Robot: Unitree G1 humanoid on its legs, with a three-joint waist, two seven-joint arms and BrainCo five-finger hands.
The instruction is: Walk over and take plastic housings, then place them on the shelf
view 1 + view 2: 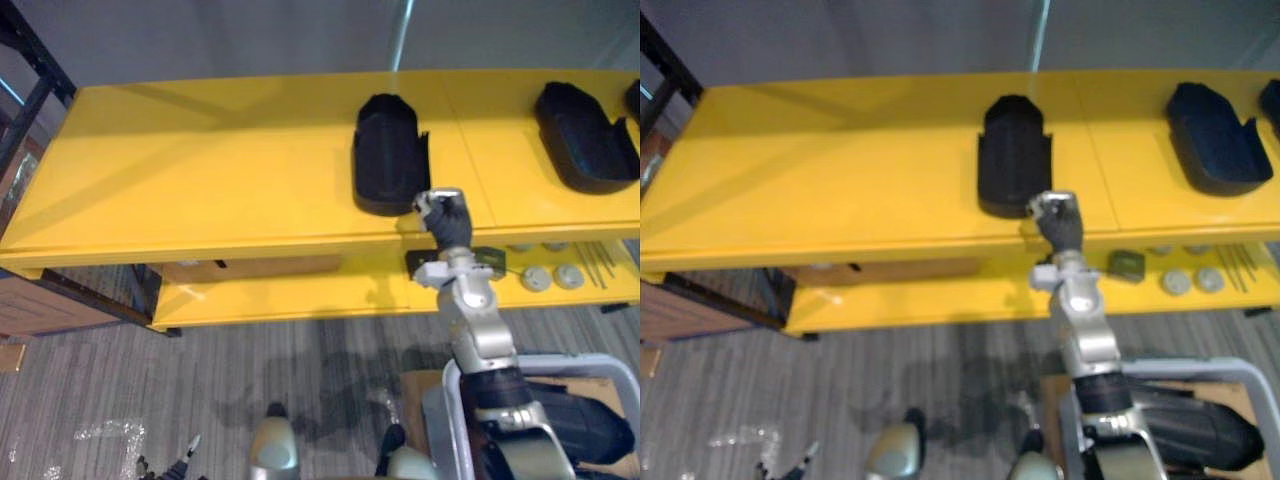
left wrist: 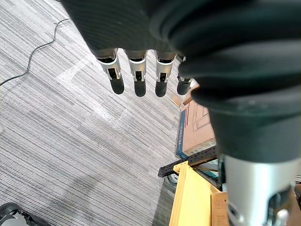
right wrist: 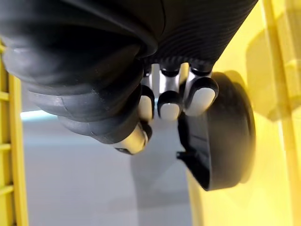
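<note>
Yellow two-tier shelf (image 1: 200, 170) stands over grey carpeted floor (image 2: 56, 132). One black plastic housing (image 1: 388, 155) lies on the top tier near the middle, and a second housing (image 1: 585, 140) lies well apart at the far right. My right hand (image 1: 445, 218) is at the top tier's near edge, just beside the middle housing's near right corner. Its fingers (image 3: 169, 101) are curled in and grip nothing, with the housing just past their tips. My left hand (image 2: 137, 70) hangs over the floor, fingers straight and empty. Small round parts (image 1: 553, 277) sit on the lower tier, right.
</note>
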